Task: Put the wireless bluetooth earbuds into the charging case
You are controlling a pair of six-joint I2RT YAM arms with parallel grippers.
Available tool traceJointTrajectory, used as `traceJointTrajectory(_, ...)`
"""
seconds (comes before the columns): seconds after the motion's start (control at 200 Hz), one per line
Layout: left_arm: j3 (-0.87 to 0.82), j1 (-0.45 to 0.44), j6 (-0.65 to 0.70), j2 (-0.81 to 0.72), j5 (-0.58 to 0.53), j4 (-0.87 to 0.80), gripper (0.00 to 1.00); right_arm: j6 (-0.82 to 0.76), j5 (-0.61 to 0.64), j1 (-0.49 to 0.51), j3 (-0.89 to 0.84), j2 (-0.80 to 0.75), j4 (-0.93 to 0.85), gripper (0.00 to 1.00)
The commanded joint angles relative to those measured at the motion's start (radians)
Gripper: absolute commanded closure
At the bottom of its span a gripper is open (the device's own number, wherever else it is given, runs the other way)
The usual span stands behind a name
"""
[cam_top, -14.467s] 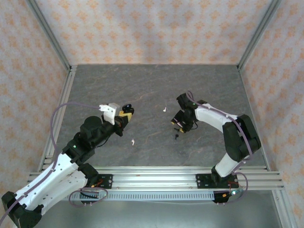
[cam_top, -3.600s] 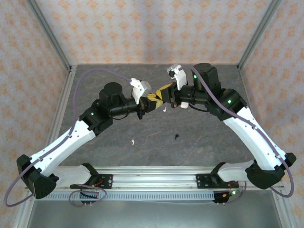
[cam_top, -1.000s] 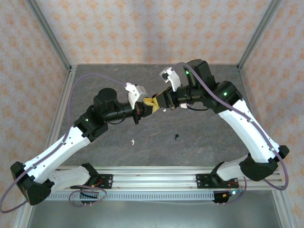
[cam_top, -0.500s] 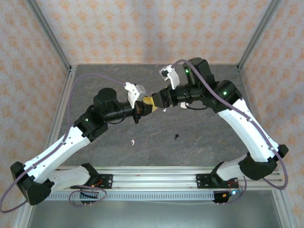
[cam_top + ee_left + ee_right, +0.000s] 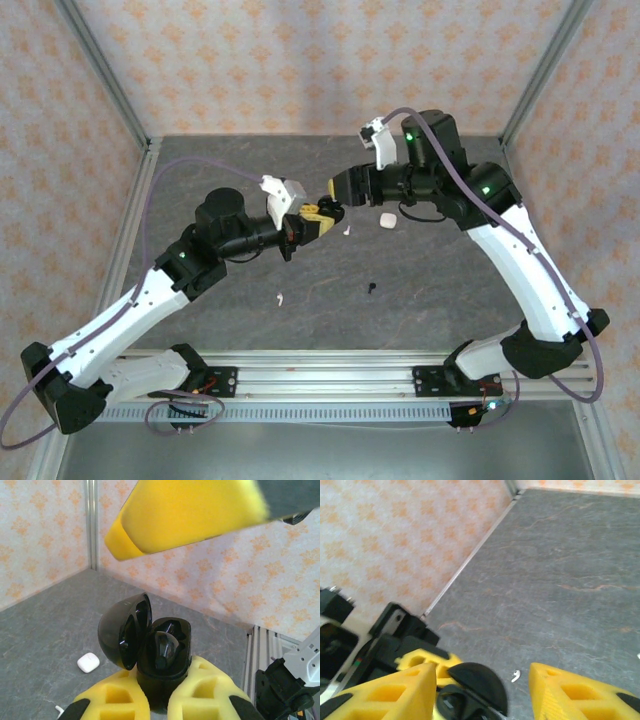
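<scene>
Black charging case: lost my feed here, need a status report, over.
Left tool shut on black charging case, lid open, one black earbud inside. Right tool open, empty, beside case. Other black earbud loose on table. Nothing blocking.

The tabletop (image 5: 300, 170) is a dark grey slab with a stone-like grain and faint pale veins. Walls papered in a cream and orange floral pattern close it in on the far side (image 5: 330, 60), the left (image 5: 50, 150) and the right (image 5: 600, 150). A slanted aluminium post stands at the far left corner (image 5: 100, 70) and another at the far right corner (image 5: 545, 70). Along the near edge runs a set of aluminium rails (image 5: 330, 378), with a slotted white strip (image 5: 330, 411) just nearer than them.
</scene>
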Motion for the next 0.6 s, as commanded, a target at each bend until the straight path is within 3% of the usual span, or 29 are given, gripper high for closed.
traceJointTrajectory(0.0, -0.024, -0.007, 0.011, -0.046, -0.079, 0.018, 1.00, 0.070, 0.117, -0.033, -0.016, -0.050, 0.026, 0.49)
traceJointTrajectory(0.17, -0.059, -0.007, 0.036, -0.094, -0.204, -0.102, 1.00, 0.189, 0.244, -0.110, -0.125, -0.067, -0.036, 0.49)
traceJointTrajectory(0.38, -0.164, -0.008, 0.019, -0.181, -0.296, -0.123, 1.00, 0.311, 0.182, -0.205, -0.449, -0.080, -0.050, 0.53)
traceJointTrajectory(0.595, -0.241, -0.008, -0.002, -0.244, -0.317, -0.118, 1.00, 0.321, 0.138, -0.219, -0.749, -0.029, -0.025, 0.59)
